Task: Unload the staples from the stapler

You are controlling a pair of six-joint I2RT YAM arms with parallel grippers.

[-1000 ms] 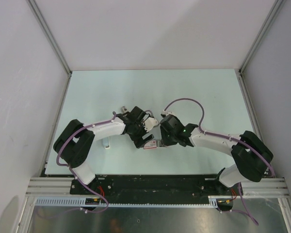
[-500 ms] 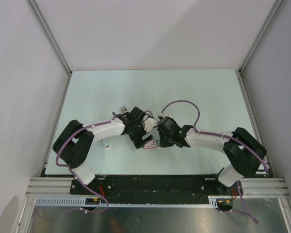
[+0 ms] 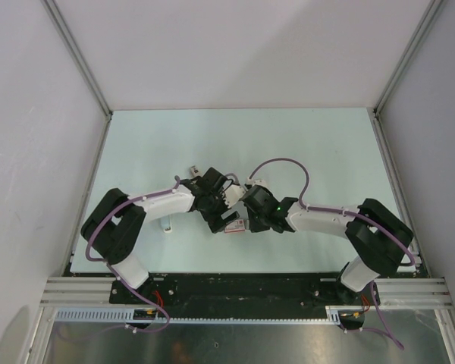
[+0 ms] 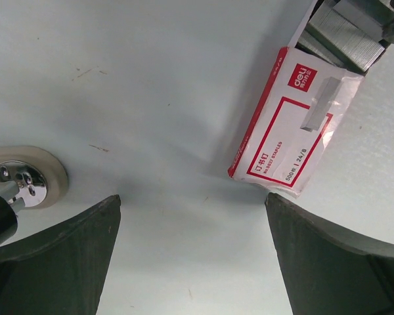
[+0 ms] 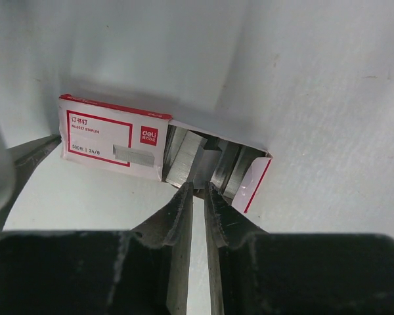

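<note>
The stapler does not show plainly in any view. A white and red staple box (image 5: 111, 141) lies flat on the table with its right end open, and grey staple strips (image 5: 184, 154) sit inside. My right gripper (image 5: 198, 187) is at that open end, nearly shut, with a thin grey strip of staples between its tips. My left gripper (image 4: 192, 197) is open and empty over bare table, with the box (image 4: 292, 131) just beyond its right finger. In the top view both grippers, left (image 3: 224, 205) and right (image 3: 248, 214), meet over the box (image 3: 236, 225).
A beige oval piece with a shiny metal fitting (image 4: 20, 178) lies at the left edge of the left wrist view. A small white object (image 3: 167, 225) lies beside the left arm. A small metal part (image 3: 190, 171) lies behind that arm. White walls enclose the table.
My right arm has lowered its gripper a little and nearly closed it at the open end of the staple box. The left arm has barely moved.
</note>
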